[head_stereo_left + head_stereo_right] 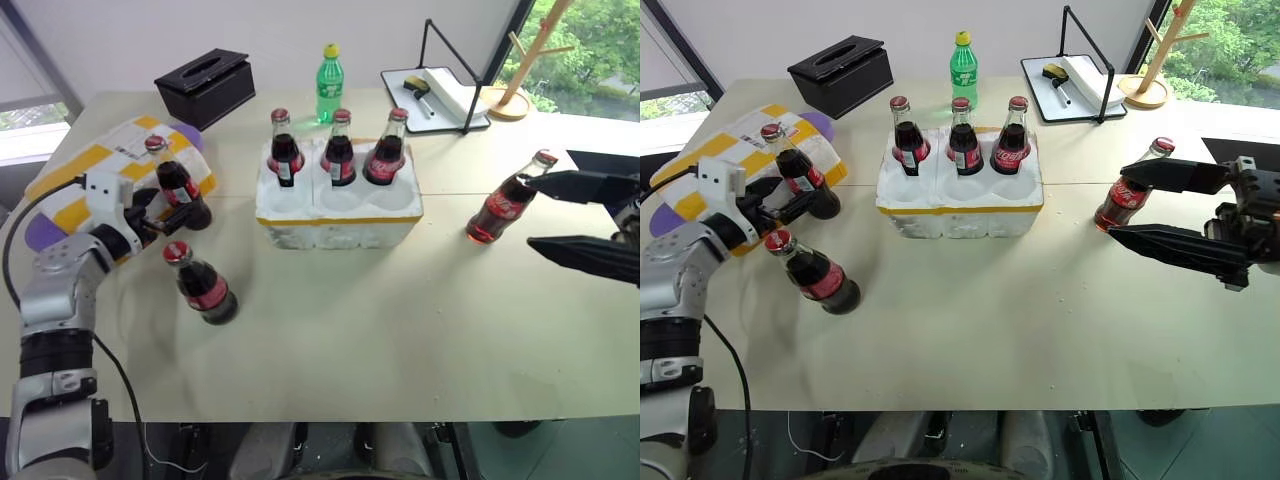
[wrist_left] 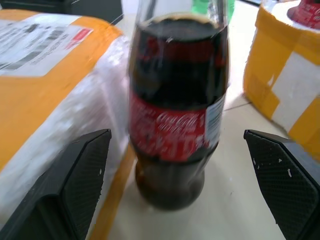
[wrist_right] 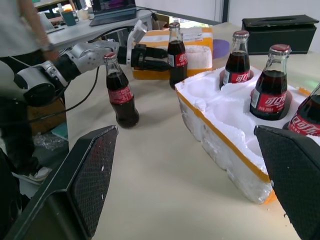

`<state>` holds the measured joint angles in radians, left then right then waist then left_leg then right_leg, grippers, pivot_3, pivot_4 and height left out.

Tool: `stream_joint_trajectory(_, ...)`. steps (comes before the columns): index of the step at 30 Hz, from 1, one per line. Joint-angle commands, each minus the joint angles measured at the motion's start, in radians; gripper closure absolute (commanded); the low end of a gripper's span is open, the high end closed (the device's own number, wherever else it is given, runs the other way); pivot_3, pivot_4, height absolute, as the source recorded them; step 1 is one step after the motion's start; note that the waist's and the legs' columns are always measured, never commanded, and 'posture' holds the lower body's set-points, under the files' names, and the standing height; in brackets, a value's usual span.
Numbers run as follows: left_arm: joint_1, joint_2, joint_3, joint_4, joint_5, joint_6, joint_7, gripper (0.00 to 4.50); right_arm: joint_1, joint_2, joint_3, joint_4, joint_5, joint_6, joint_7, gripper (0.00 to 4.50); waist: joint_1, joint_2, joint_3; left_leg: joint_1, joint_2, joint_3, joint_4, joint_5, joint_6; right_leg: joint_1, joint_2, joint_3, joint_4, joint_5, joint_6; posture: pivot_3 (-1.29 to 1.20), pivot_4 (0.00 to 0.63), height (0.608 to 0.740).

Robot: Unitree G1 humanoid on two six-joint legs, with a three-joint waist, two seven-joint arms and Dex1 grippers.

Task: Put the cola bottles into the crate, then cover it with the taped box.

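Head view: left end effector (image 1: 168,212) wide open, straddling a small dark glass cola bottle (image 1: 178,186) beside the yellow-striped taped box (image 1: 75,175); white styrofoam crate (image 1: 340,215) mid-desk, front wells free. Left wrist: bottle centred; close low. Right wrist: right end effector (image 3: 190,185) open, empty.

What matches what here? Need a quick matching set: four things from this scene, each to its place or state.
1. green plastic bottle
2. black tissue box
3. left gripper
4. crate

a. open around a standing cola bottle
b. holds three cola bottles in its far row
c. behind the crate
d. far left of the table, behind the taped box

Pairs: 1-c, 2-d, 3-a, 4-b
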<state>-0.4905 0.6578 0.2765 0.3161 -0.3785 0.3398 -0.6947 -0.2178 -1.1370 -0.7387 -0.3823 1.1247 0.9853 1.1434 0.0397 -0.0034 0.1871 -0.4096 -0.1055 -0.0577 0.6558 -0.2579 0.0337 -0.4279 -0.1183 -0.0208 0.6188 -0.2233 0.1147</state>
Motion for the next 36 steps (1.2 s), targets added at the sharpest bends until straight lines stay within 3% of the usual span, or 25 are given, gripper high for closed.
stream_joint_trajectory(1,-0.068,-0.002,-0.012,0.049,0.027,-0.049,0.003,0.05,-0.023,0.004,0.003,-0.018,0.032,-0.025,-0.018,0.00,0.000,0.000,0.000,0.000,0.000,0.000,0.000,0.000,0.000,0.000,0.000,0.000,0.000,0.000,0.000,0.00,0.150,0.736)
stream_joint_trajectory(12,-0.177,-0.011,-0.048,0.208,0.067,-0.116,-0.032,0.05,-0.041,0.009,0.043,-0.024,0.050,-0.042,-0.067,0.00,-0.001,0.000,0.000,0.000,0.000,0.000,0.002,0.000,0.000,0.000,0.000,0.000,0.001,0.000,0.000,0.00,0.150,0.736)
stream_joint_trajectory(16,-0.169,-0.011,-0.052,0.205,0.062,-0.117,-0.062,1.77,-0.036,0.013,0.052,-0.033,0.052,-0.048,-0.081,0.00,-0.001,0.000,0.000,-0.001,0.000,0.000,0.003,0.000,0.001,0.000,0.000,0.000,0.001,0.000,0.000,0.00,0.150,0.736)
stream_joint_trajectory(17,-0.169,-0.009,-0.051,0.202,0.061,-0.111,-0.064,1.82,-0.036,0.014,0.058,-0.035,0.048,-0.051,-0.085,0.00,0.000,0.000,0.000,-0.001,0.000,0.000,0.003,0.000,0.001,0.000,0.000,0.000,0.001,0.000,0.000,0.00,0.150,0.736)
stream_joint_trajectory(24,-0.156,0.057,-0.045,0.127,0.027,-0.023,-0.159,1.82,-0.049,0.012,0.087,-0.030,0.046,-0.063,-0.101,0.00,-0.003,0.000,0.000,-0.002,0.000,0.000,0.005,-0.001,0.002,0.000,0.000,0.000,0.001,0.000,0.000,0.00,0.150,0.736)
stream_joint_trajectory(29,-0.182,0.199,-0.035,0.013,-0.063,0.146,-0.370,1.82,-0.048,0.011,0.092,-0.027,0.041,-0.066,-0.101,0.00,-0.004,-0.005,0.003,-0.006,0.000,0.000,0.006,-0.001,0.002,-0.004,0.001,0.000,0.002,0.000,0.000,0.00,0.150,0.736)
stream_joint_trajectory(33,-0.306,0.315,-0.073,0.024,-0.103,0.239,-0.558,1.82,-0.037,0.018,0.094,-0.024,0.031,-0.072,-0.097,0.00,0.002,-0.007,0.004,-0.016,-0.001,0.000,0.012,0.001,-0.002,-0.012,0.000,-0.001,0.007,0.000,0.000,0.00,0.150,0.736)
stream_joint_trajectory(36,-0.472,0.343,-0.140,0.088,-0.089,0.275,-0.669,1.82,-0.036,0.020,0.102,-0.018,0.025,-0.079,-0.097,0.00,0.005,-0.008,0.004,-0.016,-0.002,-0.001,0.013,0.001,-0.002,-0.012,0.000,-0.002,0.008,0.000,0.000,0.00,0.150,0.736)
